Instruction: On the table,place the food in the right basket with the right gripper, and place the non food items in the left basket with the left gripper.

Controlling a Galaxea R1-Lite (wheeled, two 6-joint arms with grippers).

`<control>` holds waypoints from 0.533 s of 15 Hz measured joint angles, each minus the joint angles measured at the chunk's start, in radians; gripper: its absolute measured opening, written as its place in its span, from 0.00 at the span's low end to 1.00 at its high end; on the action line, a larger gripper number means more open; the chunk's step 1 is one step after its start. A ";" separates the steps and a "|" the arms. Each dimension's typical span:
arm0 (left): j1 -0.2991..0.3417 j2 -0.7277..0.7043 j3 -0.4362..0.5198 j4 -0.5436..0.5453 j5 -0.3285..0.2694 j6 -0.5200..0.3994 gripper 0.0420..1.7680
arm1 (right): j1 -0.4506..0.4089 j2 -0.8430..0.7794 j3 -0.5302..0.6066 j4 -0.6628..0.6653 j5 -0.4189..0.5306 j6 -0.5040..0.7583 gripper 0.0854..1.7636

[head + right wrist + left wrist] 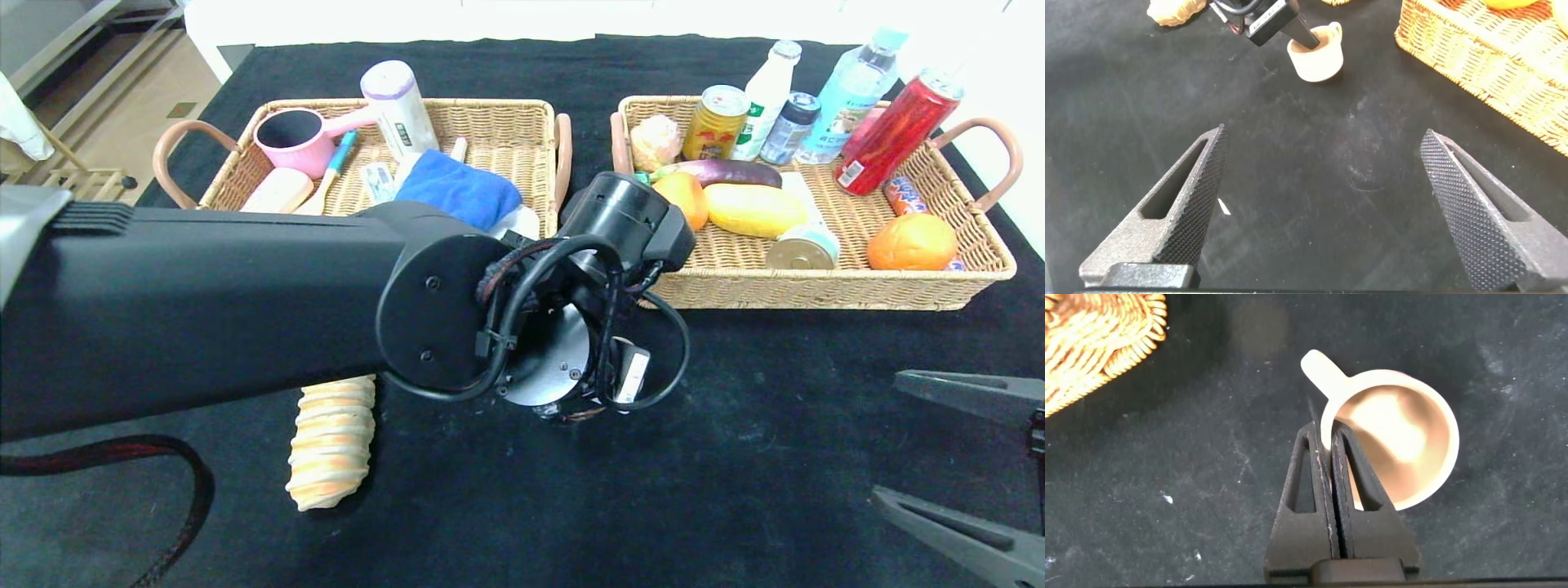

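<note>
Head view, stock of the table (775,425). Left basket (490,110): blue cloth (459,193) already in, among a pink scoop and a white bottle. Right basket (939,282): yellow fruit (755,210), orange (912,242) and tin (804,249) already in, beside bottles and cans. Outstanding, two items. Cream cup (1404,441): on the black cloth in front of the baskets, left gripper (1333,449) clamped on its rim by the handle, not yet lifted. Striped bread roll (332,441): on the cloth at the near left, untouched. Right gripper (1327,204): fingers wide apart, empty, low at the near right.
</note>
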 joint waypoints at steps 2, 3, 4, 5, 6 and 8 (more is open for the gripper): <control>0.000 -0.001 0.003 0.000 0.000 0.000 0.05 | 0.000 0.000 0.000 0.000 0.000 -0.001 0.97; 0.000 -0.001 0.003 0.000 0.000 0.000 0.05 | 0.000 0.000 0.000 0.000 0.000 -0.001 0.97; 0.000 -0.001 0.004 0.000 -0.001 0.000 0.05 | 0.000 0.000 0.000 0.000 0.000 -0.002 0.97; 0.000 -0.001 0.004 0.000 -0.001 0.000 0.05 | 0.000 0.000 0.000 0.000 0.000 -0.001 0.97; 0.000 -0.001 0.004 0.000 -0.001 0.000 0.05 | 0.000 0.000 0.000 0.000 0.000 -0.001 0.97; 0.000 -0.001 0.004 -0.001 -0.002 0.000 0.05 | 0.000 0.002 0.000 -0.001 0.000 -0.002 0.97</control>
